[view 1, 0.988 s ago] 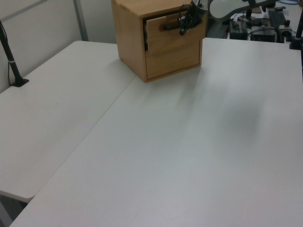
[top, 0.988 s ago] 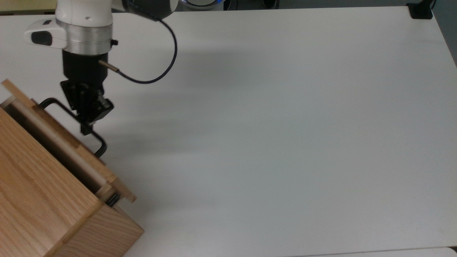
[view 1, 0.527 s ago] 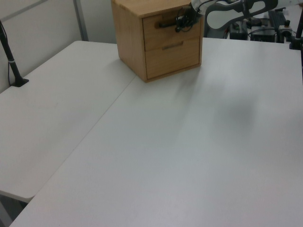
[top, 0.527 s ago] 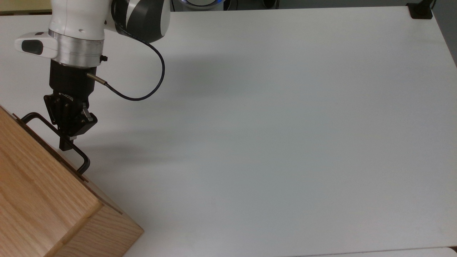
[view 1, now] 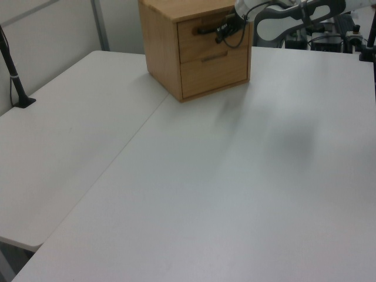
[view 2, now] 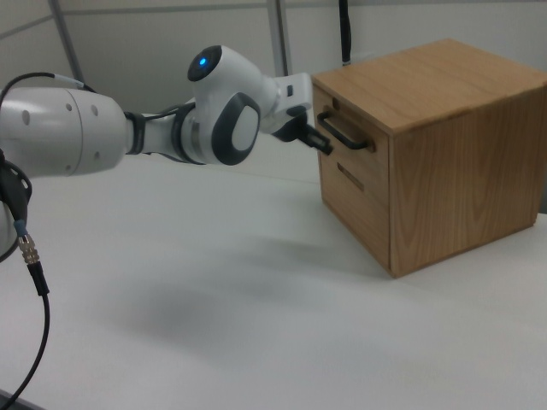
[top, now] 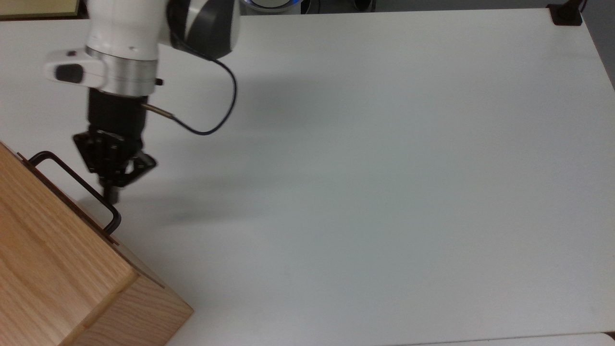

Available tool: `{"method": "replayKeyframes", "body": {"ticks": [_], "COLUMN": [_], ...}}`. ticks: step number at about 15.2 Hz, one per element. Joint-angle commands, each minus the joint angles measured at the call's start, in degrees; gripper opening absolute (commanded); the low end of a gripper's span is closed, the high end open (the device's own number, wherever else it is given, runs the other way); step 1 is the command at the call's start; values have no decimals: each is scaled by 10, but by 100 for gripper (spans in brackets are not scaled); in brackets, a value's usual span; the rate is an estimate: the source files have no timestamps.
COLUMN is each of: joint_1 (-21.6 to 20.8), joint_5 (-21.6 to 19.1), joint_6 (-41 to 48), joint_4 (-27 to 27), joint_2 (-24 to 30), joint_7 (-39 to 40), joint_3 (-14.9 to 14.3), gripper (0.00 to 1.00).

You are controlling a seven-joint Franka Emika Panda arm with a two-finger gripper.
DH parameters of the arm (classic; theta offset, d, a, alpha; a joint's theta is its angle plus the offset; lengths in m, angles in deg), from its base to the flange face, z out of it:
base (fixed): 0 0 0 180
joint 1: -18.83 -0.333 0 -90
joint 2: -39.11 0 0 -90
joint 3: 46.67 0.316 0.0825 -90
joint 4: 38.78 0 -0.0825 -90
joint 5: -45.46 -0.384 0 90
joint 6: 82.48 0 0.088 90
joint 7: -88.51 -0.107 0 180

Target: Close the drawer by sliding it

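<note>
- Your drawer (view 2: 350, 143) looks fully shut: in the right view its front panel sits flush with the face of the cabinet (view 2: 444, 145), and in the left view no gap shows around the drawer (view 1: 205, 34).
- From above, just the handle (top: 77, 185), a black U-shaped bar, sticks out past the cabinet's (top: 53, 269) top edge, with none of the drawer's inside showing.
- Judging from this, the sliding is done; what may be left is only for you to take the arm clear of the handle.
- The cabinet stands at a corner of the bench (top: 384, 192), at the top view's lower left, turned at an angle to the bench edges; the drawer is the upper one of two fronts, with a second front (view 1: 214, 69) below it.
- Your gripper (top: 113, 185) hangs just in front of the handle, on the side away from the cabinet, near the bar's middle to lower half in the top view.
- The gripper is shut and appears to hold nothing; the fingertips are dark against the bar, so you cannot be sure whether one touches it.
- In the right view the gripper (view 2: 318, 141) sits just beside the handle's (view 2: 344, 133) far end, on the right view's left.
</note>
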Motion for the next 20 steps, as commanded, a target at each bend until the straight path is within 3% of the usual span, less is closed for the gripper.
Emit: {"method": "replayKeyframes", "body": {"ticks": [1, 6, 10, 13, 16, 19, 20], "joint_1": [-10, -64, -71, -71, -64, -63, -59], "joint_5": [5, 4, -14, -36, -39, -54, -65], "joint_6": [114, 411, 526, 547, 577, 591, 592], "joint_4": [96, 111, 111, 109, 105, 85, 83], "joint_2": [99, 192, 244, 252, 254, 252, 253], "joint_7": [85, 120, 166, 161, 160, 160, 160], "joint_3": [47, 62, 63, 64, 86, 86, 86], "gripper": [0, 0, 0, 0, 3, 15, 23]}}
